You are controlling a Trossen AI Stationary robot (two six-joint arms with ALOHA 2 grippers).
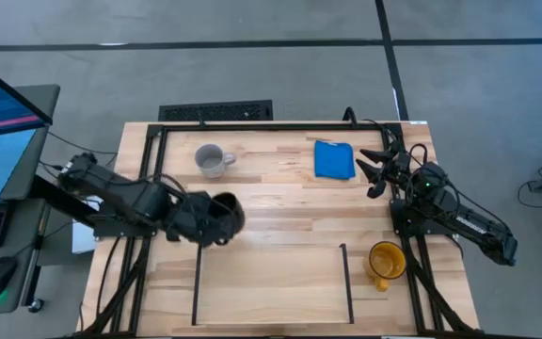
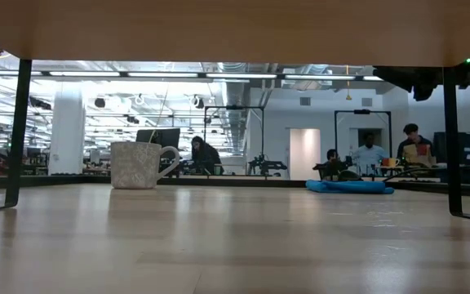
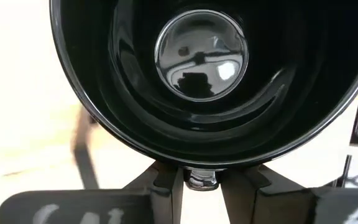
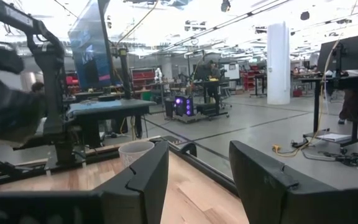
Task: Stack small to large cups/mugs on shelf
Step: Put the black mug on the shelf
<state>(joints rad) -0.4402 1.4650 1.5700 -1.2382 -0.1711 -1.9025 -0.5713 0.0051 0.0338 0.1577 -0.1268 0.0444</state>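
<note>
While the shelf (image 1: 271, 297), the plank rectangle between two thin black upright bars at the lower centre of the overhead frame, holds no mug yet, the left claw (image 1: 222, 218) is clenched on the small black mug (image 1: 226, 213) and carries it just left of centre, close above and beside the left bar. The left wrist camera looks straight into that mug's glossy bowl, its handle pinched between the two dark fingers (image 3: 166, 180) at the bottom of the picture.

The pale grey-white mug (image 1: 213, 160) stands untouched on the counter (image 1: 280, 207) in the upper left of the wood, handle pointing right; the table-level camera shows it upright at left of frame. The yellow-orange mug (image 1: 385, 261) sits at the lower right, just outside the right bar and so not on the shelf. A blue cloth (image 1: 334, 159) lies flat at the upper right of the wood.

The right claw (image 1: 376, 169) waits beside that cloth at the upper right, its fingers spread and grasping nothing, as the right wrist camera shows clear space between them.

By this reading the job is in its opening step: the smallest mug is in transit and appears bound for the shelf's left end, while the grey-white and yellow-orange mugs both remain to be picked up and placed in order of size.
</note>
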